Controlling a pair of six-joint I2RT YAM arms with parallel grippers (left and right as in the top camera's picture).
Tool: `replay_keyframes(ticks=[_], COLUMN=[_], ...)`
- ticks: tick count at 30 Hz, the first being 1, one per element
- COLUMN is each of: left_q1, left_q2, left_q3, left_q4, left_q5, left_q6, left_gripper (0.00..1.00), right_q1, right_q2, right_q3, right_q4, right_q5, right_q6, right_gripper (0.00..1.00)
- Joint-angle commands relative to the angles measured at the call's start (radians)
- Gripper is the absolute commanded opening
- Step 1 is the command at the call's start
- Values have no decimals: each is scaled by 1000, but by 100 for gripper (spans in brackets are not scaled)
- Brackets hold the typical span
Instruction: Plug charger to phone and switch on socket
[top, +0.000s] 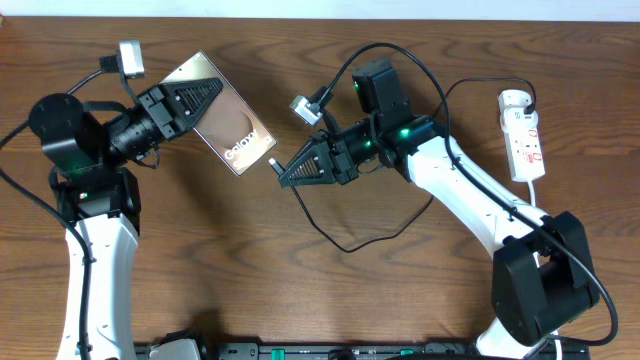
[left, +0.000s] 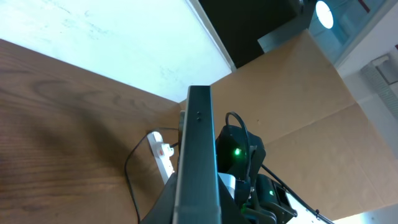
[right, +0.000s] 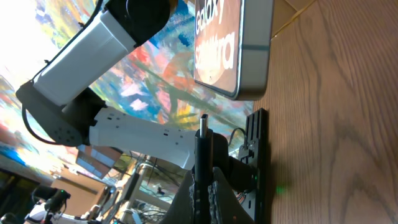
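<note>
1. The bench (top: 300, 300) is brown wood with a visible streaked grain. An arm stands at each side of it.
2. The phone (top: 238, 128) is a flat rectangle with a glossy grey-brown face and a grey metal rim. It lies over the bench's left-centre. From overhead, its long axis runs diagonally from upper left to lower right. The white "Galaxy" lettering sits at the lower-right end, which faces the right arm. The left wrist view shows it edge-on as a thin slab.
3. The socket (top: 524, 138) is a narrow white plastic strip with red switch marks and a rounded top end. It lies flat near the right edge with its long axis running almost straight up and down the overhead view. It is well apart from the phone.
4. The left end effector (top: 210, 98) is black with tapered fingers. They are clamped on the phone's upper-left end.
5. The right end effector (top: 285, 172) is pinched closed on the charger (top: 273, 163). It points left toward the phone.
6. The charger's small metal plug tip juts from between the fingers just beside the phone's lower-right end, not yet inserted. Its thin black cable loops across the bench behind.
</note>
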Motion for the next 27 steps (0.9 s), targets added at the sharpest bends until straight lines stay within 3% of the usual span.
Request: replay_keyframes(ticks=[1, 27], left_q1=[0, 0], left_q2=[-6, -6], left_q3=[-2, -2], left_q4=[13, 13], left_q5=[32, 9], left_q6=[16, -85], left_gripper=[7, 7], right_q1=[9, 9], right_q2=[-12, -12], right_q3=[5, 5], right_q4=[9, 58], right_q5=[-24, -24], right_q6=[5, 42], right_gripper=[1, 1])
